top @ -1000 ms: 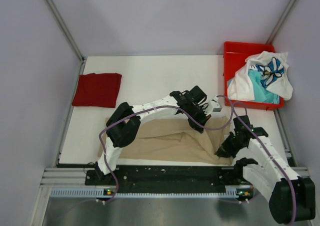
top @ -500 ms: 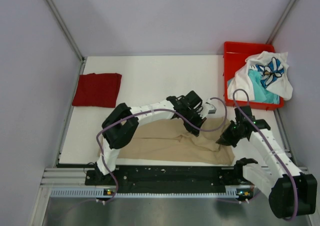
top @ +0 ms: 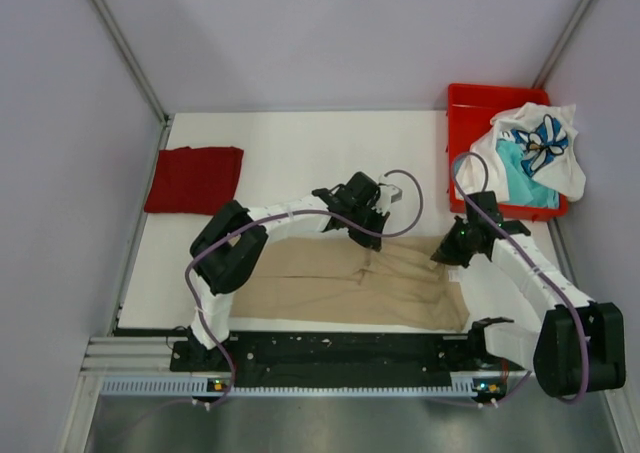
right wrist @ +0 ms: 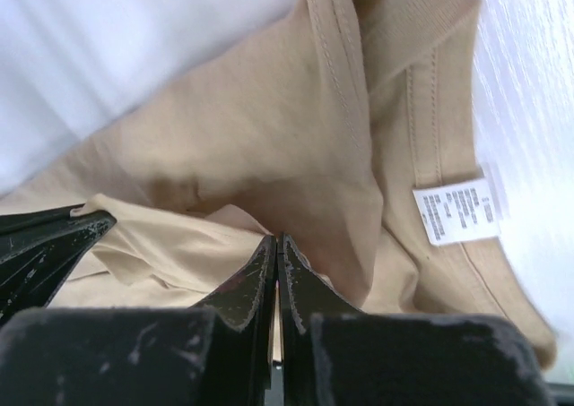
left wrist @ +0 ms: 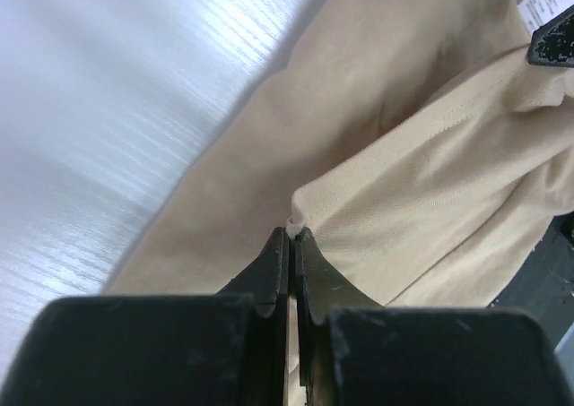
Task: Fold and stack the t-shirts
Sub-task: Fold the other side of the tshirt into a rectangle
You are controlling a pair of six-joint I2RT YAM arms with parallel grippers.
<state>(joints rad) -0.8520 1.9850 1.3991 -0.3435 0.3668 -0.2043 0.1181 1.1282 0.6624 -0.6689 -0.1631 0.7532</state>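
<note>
The tan t-shirt (top: pixel 340 288) lies spread across the near half of the table. My left gripper (top: pixel 366 243) is shut on a fold of it at its far edge, seen pinched in the left wrist view (left wrist: pixel 294 231). My right gripper (top: pixel 442 258) is shut on the tan cloth near its right far corner (right wrist: pixel 276 240), close to the collar and white label (right wrist: pixel 456 211). A folded dark red t-shirt (top: pixel 195 179) lies at the far left. The white t-shirt with blue print (top: pixel 535 148) and the teal t-shirt (top: pixel 520 178) are heaped in the red bin.
The red plastic bin (top: pixel 470 108) stands at the far right corner. The black rail (top: pixel 340 351) runs along the table's near edge. Grey walls close in both sides.
Both grippers have moved away from the near edge, the left one also leftward, carrying the tan shirt's upper layer with them. The shirt now lies flatter and wider.
</note>
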